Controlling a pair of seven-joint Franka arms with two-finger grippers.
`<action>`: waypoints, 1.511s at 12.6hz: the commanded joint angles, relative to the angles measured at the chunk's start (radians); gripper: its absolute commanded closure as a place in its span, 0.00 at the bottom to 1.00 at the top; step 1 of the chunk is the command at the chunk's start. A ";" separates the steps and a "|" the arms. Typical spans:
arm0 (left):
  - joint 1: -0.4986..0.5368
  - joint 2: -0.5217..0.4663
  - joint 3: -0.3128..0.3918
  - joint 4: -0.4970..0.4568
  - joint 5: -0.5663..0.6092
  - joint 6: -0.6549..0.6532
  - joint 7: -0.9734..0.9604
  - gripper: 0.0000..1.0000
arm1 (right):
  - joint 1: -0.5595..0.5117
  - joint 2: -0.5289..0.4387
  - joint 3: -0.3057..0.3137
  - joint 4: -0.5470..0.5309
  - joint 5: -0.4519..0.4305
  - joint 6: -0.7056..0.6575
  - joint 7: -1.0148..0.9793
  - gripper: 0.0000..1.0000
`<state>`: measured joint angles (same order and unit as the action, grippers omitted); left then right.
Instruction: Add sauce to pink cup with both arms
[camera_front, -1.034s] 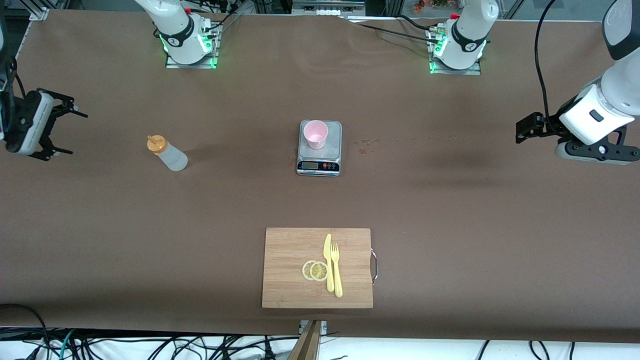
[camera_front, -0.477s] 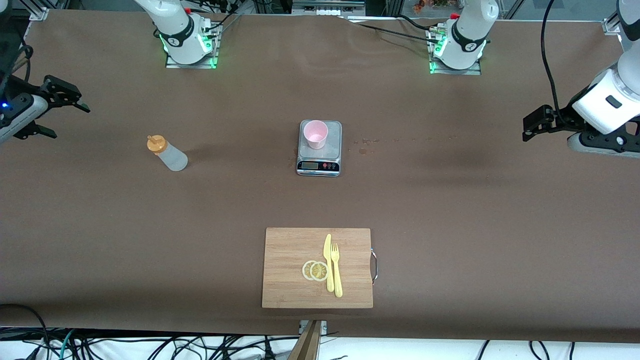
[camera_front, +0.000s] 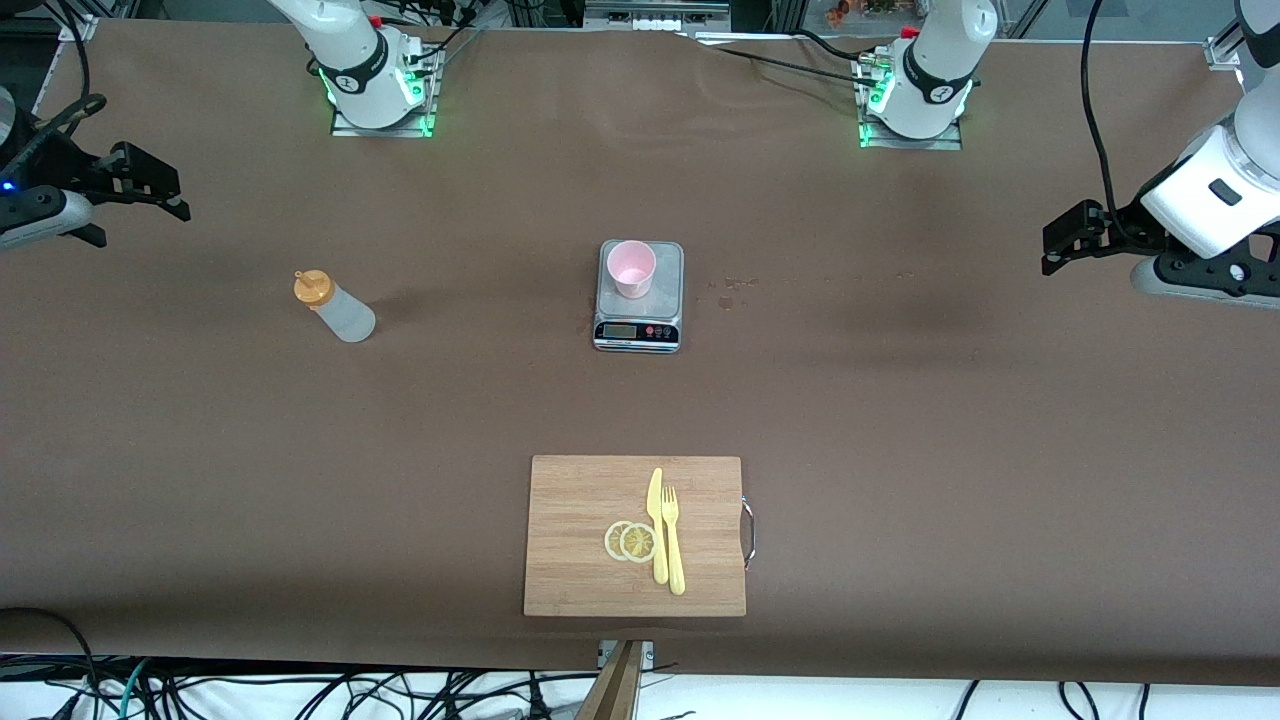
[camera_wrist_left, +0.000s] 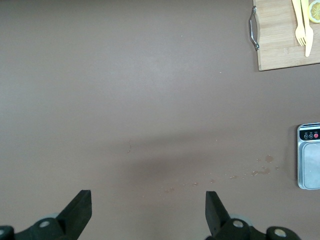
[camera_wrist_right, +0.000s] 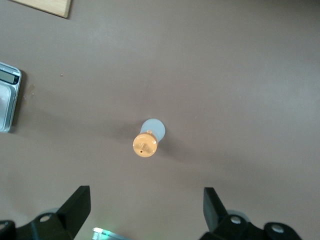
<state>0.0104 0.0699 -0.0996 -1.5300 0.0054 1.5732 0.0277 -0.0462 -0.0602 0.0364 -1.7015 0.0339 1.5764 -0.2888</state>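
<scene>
On the scale (camera_front: 639, 300) mid-desk sits the cup (camera_front: 631, 267), sauce (camera_front: 335, 306) standing toward the right arm's end, both tools (right (camera_front: 140, 195), left (camera_front: 1068, 240)) wide open holding nothing, so a sloppy grab could probably tip that bottle.

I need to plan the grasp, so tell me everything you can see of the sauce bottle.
The sauce bottle is a small squeeze bottle of translucent whitish plastic with an orange nozzle cap, cap on. It stands upright on the brown table toward the right arm's end, apart from the scale. Nothing touches it but the table; how full it is cannot be told.
</scene>
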 joint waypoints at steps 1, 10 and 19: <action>-0.006 0.010 0.001 0.027 0.011 -0.021 0.009 0.00 | 0.022 -0.018 -0.004 -0.015 -0.022 -0.030 0.068 0.00; -0.006 0.010 0.000 0.021 0.018 -0.021 0.017 0.00 | 0.054 0.052 -0.003 0.118 -0.029 -0.052 0.095 0.00; -0.003 0.011 0.003 0.022 0.016 -0.019 0.017 0.00 | 0.052 0.071 -0.004 0.138 -0.040 -0.030 0.092 0.00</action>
<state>0.0105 0.0735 -0.0993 -1.5300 0.0054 1.5693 0.0278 -0.0014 0.0032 0.0370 -1.5956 0.0096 1.5567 -0.2105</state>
